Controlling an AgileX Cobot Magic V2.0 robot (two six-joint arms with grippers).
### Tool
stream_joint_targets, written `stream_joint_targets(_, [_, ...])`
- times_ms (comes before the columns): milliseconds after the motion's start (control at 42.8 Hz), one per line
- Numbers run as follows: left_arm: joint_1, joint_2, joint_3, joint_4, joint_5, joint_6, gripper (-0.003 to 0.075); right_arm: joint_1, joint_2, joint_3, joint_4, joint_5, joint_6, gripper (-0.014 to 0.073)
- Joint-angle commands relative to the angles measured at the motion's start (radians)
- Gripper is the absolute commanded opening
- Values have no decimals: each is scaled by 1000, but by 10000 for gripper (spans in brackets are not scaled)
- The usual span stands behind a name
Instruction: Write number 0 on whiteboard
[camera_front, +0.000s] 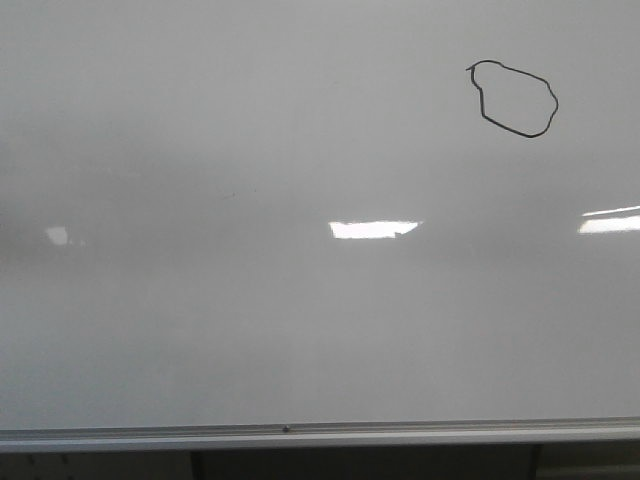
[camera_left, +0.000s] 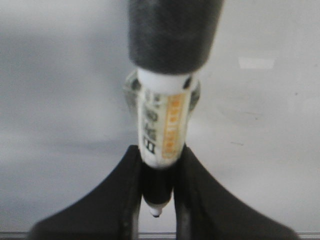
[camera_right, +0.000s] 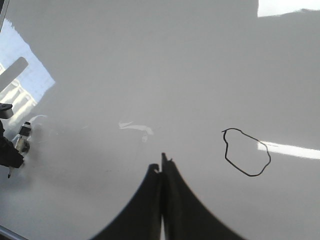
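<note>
The whiteboard (camera_front: 250, 330) fills the front view. The number 0 (camera_front: 515, 100), a thin black lumpy closed loop, is drawn at its upper right. Neither gripper shows in the front view. In the left wrist view my left gripper (camera_left: 160, 152) is shut on a white marker (camera_left: 162, 120) with an orange label, its tip pointing down between the fingers, off the board. In the right wrist view my right gripper (camera_right: 161, 167) is shut and empty, with the number 0 (camera_right: 246, 152) on the board (camera_right: 150, 75) beyond it and to one side.
A silver rail (camera_front: 300, 433) runs along the board's lower edge. Bright rectangular glare patches (camera_front: 372, 229) lie across the board's middle. The left arm holding the marker (camera_right: 22, 137) shows at the edge of the right wrist view.
</note>
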Motion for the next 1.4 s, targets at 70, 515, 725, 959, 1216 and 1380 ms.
stream_joint_targets(70, [-4,-5,-27,-8,-106,-8,195,-7,9,-28,13,-49,-10,-69])
stream_joint_targets(515, [-4,-58,-27,31,-59,-8,681,-7,9,-28,13,-49,-10,-69])
stream_joint_targets(725, [-4,-250,-27,124,39,-8,681,-7,9,-28,13,-50,-10,-69])
stream_joint_targets(959, [-4,-499,-27,84,162,-8,651,-7,9,-28,13,-50,-10,-69])
stream_joint_targets(1216, [-4,-688,-26,-4,320,-8,283,-7,9,-28,13,-50,-10,-69])
stream_joint_targets(1380, [-4,-757,-26,-19,398,-8,0,-7,9,-28,13,-50,-10,-69])
